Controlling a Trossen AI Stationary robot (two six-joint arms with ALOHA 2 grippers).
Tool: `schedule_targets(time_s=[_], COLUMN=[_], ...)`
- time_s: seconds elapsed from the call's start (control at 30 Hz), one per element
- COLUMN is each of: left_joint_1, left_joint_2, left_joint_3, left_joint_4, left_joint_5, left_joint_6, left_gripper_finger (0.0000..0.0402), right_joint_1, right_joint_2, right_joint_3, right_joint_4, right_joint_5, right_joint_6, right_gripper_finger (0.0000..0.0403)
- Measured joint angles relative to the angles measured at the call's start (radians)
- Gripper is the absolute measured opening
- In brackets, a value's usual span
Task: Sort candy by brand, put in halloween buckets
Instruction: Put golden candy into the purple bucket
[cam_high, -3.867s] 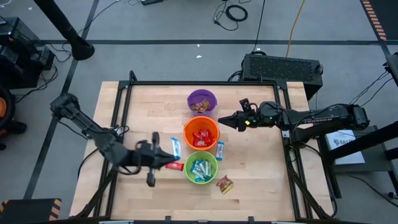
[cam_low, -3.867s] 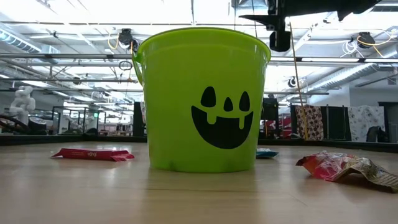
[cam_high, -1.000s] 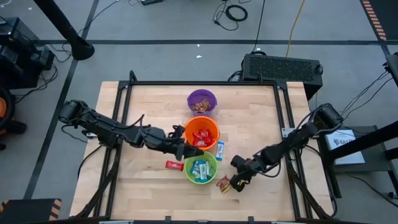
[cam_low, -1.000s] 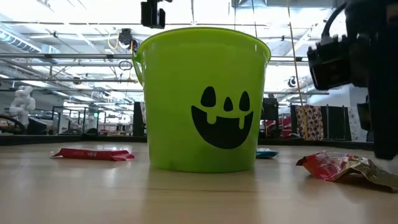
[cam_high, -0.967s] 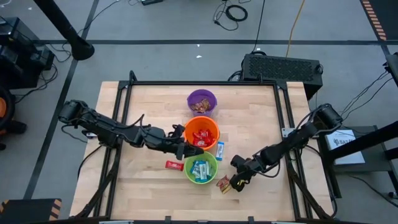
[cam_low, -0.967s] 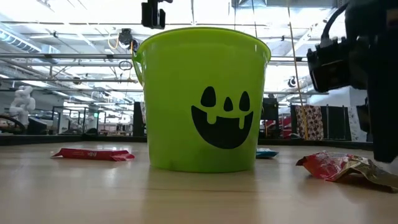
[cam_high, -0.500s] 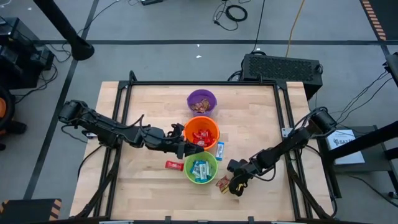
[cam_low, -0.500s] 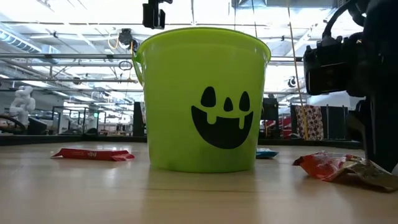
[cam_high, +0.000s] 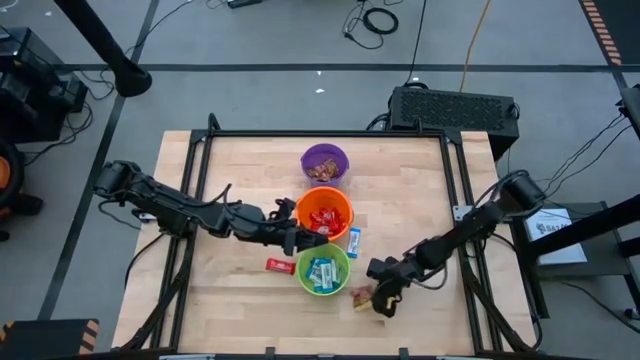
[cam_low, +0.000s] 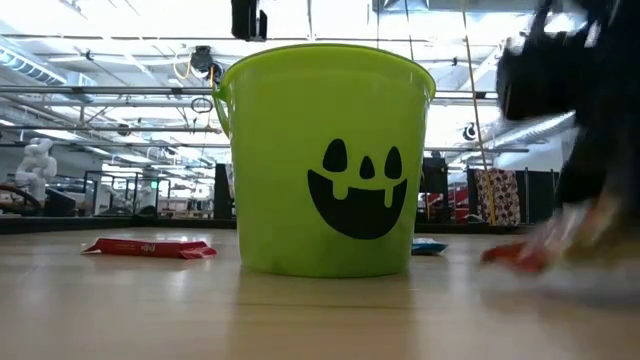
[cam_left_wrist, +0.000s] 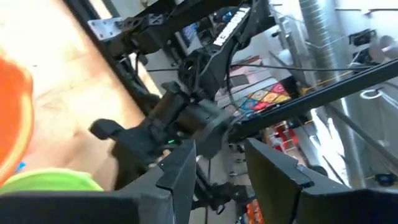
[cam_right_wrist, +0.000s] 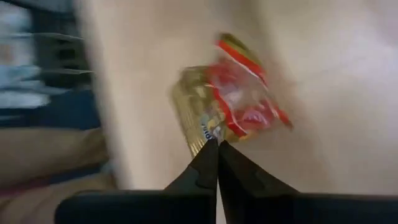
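The red-and-gold candy (cam_high: 362, 295) sits pinched in the right gripper (cam_high: 378, 298) at lower centre-right, while the left gripper (cam_high: 297, 240), fingers parted and empty, hovers mid-frame.

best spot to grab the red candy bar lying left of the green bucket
Grip the red candy bar across its narrow width at mid-length, coming straight down from above. It lies flat on the table with its long side roughly across the table, apart from the green bucket, so there looks to be room for a finger on each long edge. The left tool is nearer.
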Motion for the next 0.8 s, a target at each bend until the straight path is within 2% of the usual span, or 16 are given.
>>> schedule_targets(time_s=[0.23,0.3,0.4,0.6,0.67,0.8], left_joint_1=[-0.004,-0.005,-0.005,-0.004,-0.004,-0.003], left_joint_2=[-0.051,-0.069,-0.087,-0.097,-0.097,-0.097], left_joint_3=[0.0,0.0,0.0,0.0,0.0,0.0], left_joint_4=[0.023,0.017,0.011,0.006,0.001,-0.009], left_joint_5=[0.008,0.008,0.008,-0.015,-0.03,-0.104], left_joint_6=[0.073,0.097,0.125,0.137,0.13,0.131], left_gripper_finger=[0.0145,0.0145,0.0145,0.0145,0.0145,0.0145], right_joint_1=[0.005,0.006,0.002,-0.063,-0.103,-0.179], right_joint_2=[-0.318,-0.421,-0.561,-0.772,-0.817,-0.854], right_joint_3=[0.001,0.002,0.002,0.003,0.01,0.081], right_joint_4=[0.024,0.038,0.073,0.224,0.233,0.153], right_joint_5=[0.012,0.075,0.236,0.531,0.564,0.565], right_joint_6=[-0.004,-0.004,-0.052,-0.331,-0.432,-0.684], right_gripper_finger=[0.0,0.0,0.0,0.0,0.0,0.0])
